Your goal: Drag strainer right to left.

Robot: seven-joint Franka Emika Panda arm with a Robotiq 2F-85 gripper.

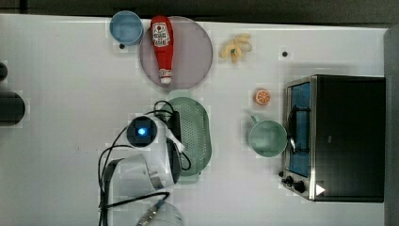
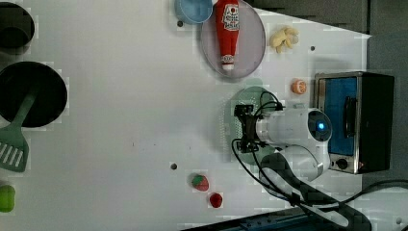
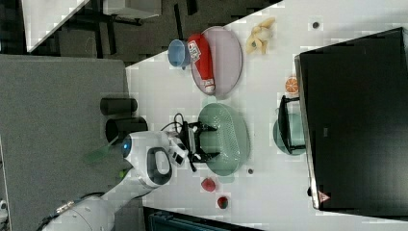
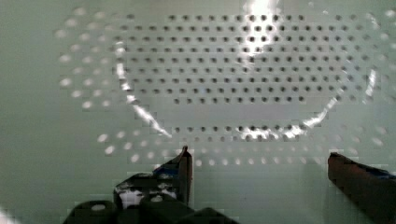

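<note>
The strainer [image 4: 243,70] looks like glossy, smooth, perforated plastic.

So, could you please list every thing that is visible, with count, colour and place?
strainer: 1, mint green, table centre, under the gripper
mug: 1, mint green, beside the oven door
plate: 1, greyish lilac, above the strainer in the top view
ketchup bottle: 1, red, lying on the plate
bowl: 1, blue, beside the plate
banana: 1, yellow
orange half: 1, orange
toaster oven: 1, black and silver
strawberries: 2, red
pan: 1, black
spatula: 1, green
gripper: 1, black, open over the strainer
</note>
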